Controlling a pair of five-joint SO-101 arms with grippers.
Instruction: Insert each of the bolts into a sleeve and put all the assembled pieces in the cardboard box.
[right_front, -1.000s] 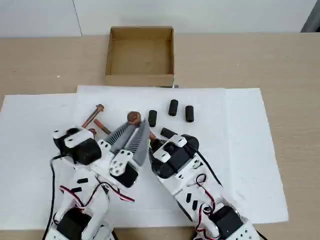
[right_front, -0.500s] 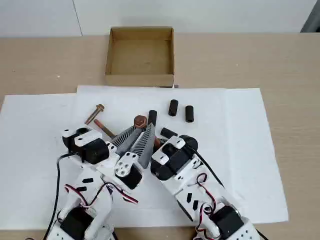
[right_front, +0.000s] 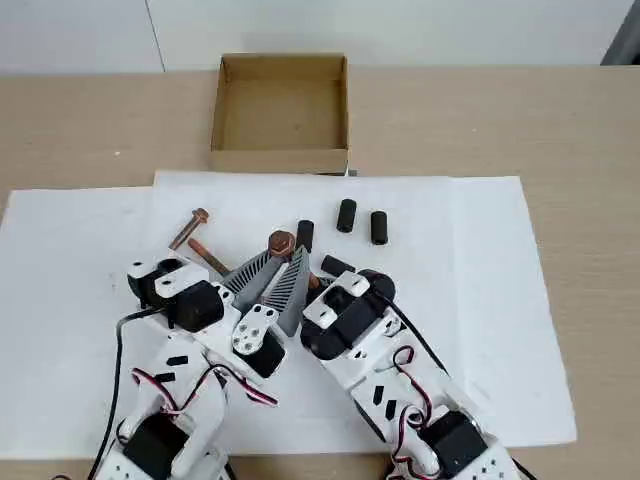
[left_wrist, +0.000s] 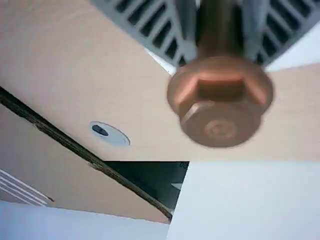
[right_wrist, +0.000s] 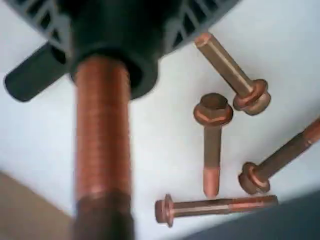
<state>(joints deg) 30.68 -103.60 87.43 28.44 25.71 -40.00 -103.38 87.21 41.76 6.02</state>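
Observation:
My left gripper (right_front: 279, 262) is shut on a copper bolt (right_front: 281, 242), whose hex head (left_wrist: 220, 100) points away from the wrist. Its threaded shaft (right_wrist: 102, 135) runs into a black sleeve (right_wrist: 115, 35) on which my right gripper (right_wrist: 117, 15) is shut. In the high view the two grippers meet near the middle of the white paper, with the right gripper (right_front: 316, 284) mostly hidden under its arm. Loose sleeves (right_front: 346, 215) (right_front: 379, 227) (right_front: 305, 235) (right_front: 336, 266) lie beyond the grippers. Loose bolts (right_front: 187, 229) (right_front: 207, 256) lie to the left. The cardboard box (right_front: 280, 160) stands open at the back.
A white paper sheet (right_front: 480, 300) covers the near part of the wooden table (right_front: 500, 120). Several loose bolts (right_wrist: 212, 135) and another sleeve (right_wrist: 30, 77) lie on the paper below the right gripper. Free paper lies to the right and far left.
The left gripper with its bolt shifted right toward the right gripper, and the bolt head moved a little nearer the loose sleeve. The right arm barely moved.

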